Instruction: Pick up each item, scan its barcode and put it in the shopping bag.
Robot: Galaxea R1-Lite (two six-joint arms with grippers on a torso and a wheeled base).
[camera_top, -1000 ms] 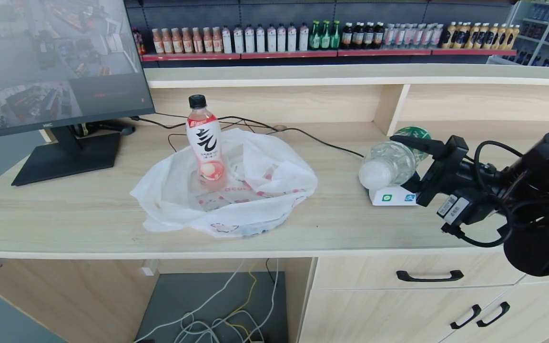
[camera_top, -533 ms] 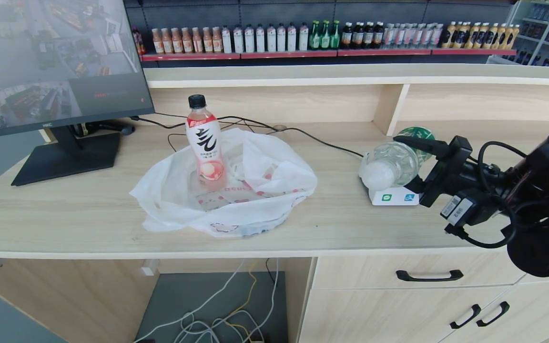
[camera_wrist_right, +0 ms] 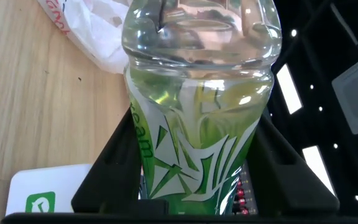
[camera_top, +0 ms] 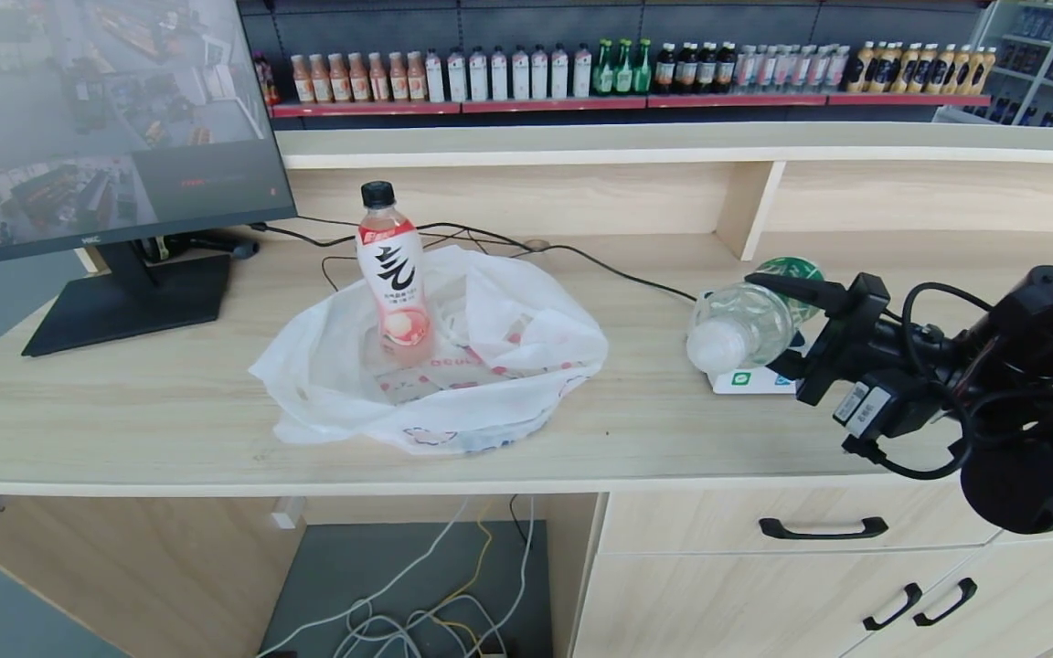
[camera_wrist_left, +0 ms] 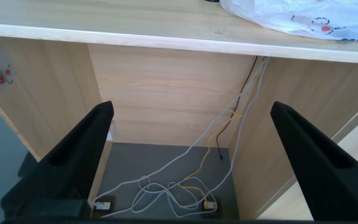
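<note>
End effector, left (camera_wrist_left: 191, 124): parked just off the front table (camera_top: 124, 411) edge, jaws wide apart, nothing in them.

Right end effector (camera_top: 781, 320): clamped across the green-labelled mid-body of a clear plastic drink bottle (camera_top: 735, 322). The bottle is held on its side, cap toward the bag, just above a small white box with icons (camera_top: 750, 379), probably the scan point.

Handling, my read: it looks full, so moderate weight. Thin wall, gives under squeeze. Film label is slick. Mid-body grip is the sane spot; the neck would let it swing.

Shopping bag (camera_top: 325, 366): white soft film, slumped open on the table, well apart from the held bottle. No stiffness, so the rim will fold if pushed. Inside, one pink drink bottle (camera_top: 394, 283) with a black cap stands upright at the back-left. It looks tippy, so drop in on the free side.

Behind: monitor (camera_top: 97, 119), shelf of bottles (camera_top: 636, 68).
</note>
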